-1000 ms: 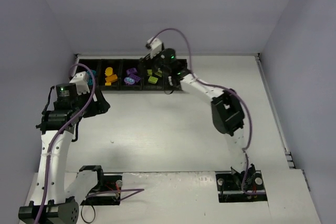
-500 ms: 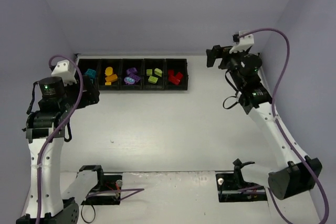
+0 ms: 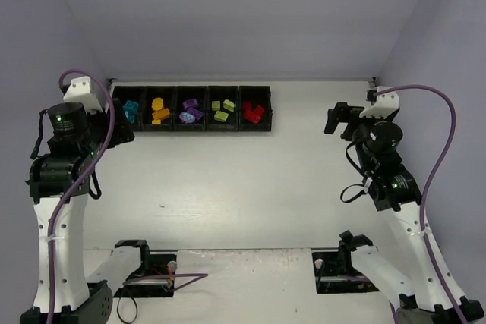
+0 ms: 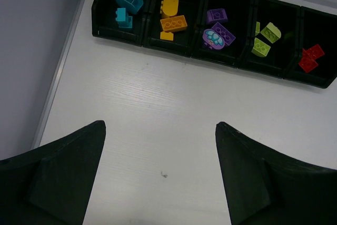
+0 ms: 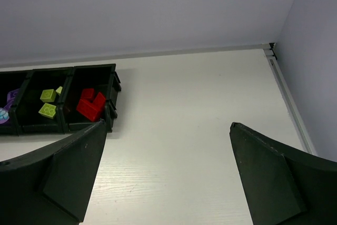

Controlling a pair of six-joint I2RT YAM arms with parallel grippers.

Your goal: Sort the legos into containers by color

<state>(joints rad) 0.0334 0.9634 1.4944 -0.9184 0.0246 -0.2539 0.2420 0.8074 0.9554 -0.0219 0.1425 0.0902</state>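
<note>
All the bricks (image 4: 174, 23) in view lie inside the bins (image 3: 190, 129), the black row at the far edge of the table (image 3: 243, 180). Each bin holds one colour. From the left in the top view these are teal bricks (image 3: 131, 110), orange bricks (image 3: 159, 109), purple bricks (image 3: 190, 111), green bricks (image 3: 222, 109) and red bricks (image 3: 254, 112). That grouping is what the task asks for, so the sort looks finished. No brick shows on the table in any view.

The left gripper (image 4: 159, 126) hovers near the teal end of the row. Its jaws are spread wide with nothing between them, and its camera looks down over all five bins. The right gripper (image 5: 168, 125) hangs well apart from the row, toward the right wall. It is also wide and empty, and faces bare table and the back wall, with the green and red bins off to the left of its view.

The wide jaws suit arms that carry nothing. Standing to either side, the arms leave the row uncovered for the top camera and keep clear of each other. What likely remains is a check for a stray colour. A rounded piece (image 4: 212, 37) with pale studs in the purple bin merits a second look.
</note>
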